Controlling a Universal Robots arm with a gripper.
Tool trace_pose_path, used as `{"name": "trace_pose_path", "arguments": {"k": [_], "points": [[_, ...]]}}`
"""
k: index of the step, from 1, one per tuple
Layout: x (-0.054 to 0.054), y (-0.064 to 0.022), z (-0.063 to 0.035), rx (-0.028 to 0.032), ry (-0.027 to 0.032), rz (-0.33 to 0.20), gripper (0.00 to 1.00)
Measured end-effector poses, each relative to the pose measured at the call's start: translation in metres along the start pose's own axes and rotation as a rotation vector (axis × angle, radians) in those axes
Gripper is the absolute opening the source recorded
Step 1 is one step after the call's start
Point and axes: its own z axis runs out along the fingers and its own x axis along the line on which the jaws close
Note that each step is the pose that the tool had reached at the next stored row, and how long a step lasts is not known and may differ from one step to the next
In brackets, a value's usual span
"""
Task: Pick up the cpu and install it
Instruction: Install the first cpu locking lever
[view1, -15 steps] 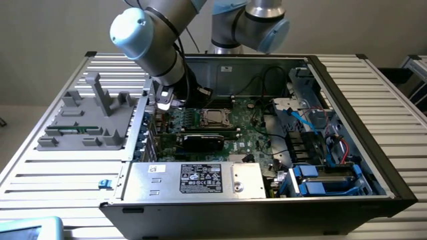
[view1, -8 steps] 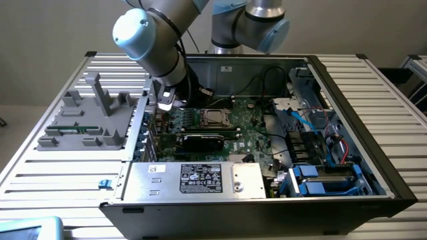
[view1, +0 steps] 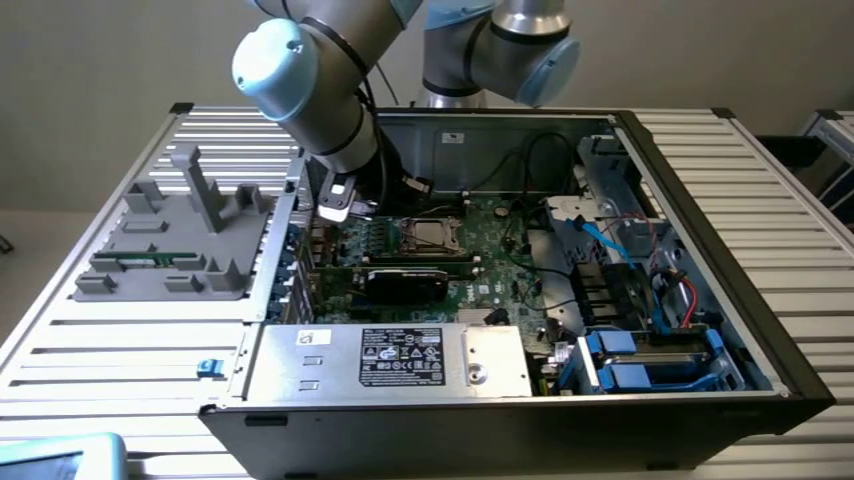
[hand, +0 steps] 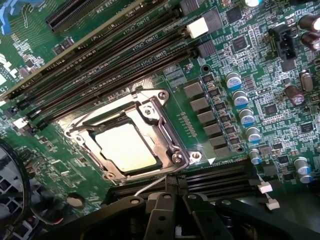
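Gripper (hand: 167, 210), fingers together and empty, hovers above the flat silver-grey square cpu (hand: 126, 148) seated in its metal-framed socket (hand: 150, 112), frame centre.

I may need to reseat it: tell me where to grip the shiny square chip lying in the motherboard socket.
Grip the shiny square silver-grey cpu by two opposite thin edges, coming straight down from above. It lies flat inside the metal-framed socket, so its sides are probably hard to reach.
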Motion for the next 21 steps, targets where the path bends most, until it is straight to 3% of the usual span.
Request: {"name": "trace_pose_path", "arguments": {"k": [11, 21], "points": [[0.0002, -0.0022, 0.0017, -0.0039, 0.0098, 0.018, 0.11], [0.0035, -0.0031, 0.0042, -0.0051, 0.0133, 0.024, 0.11]]}}
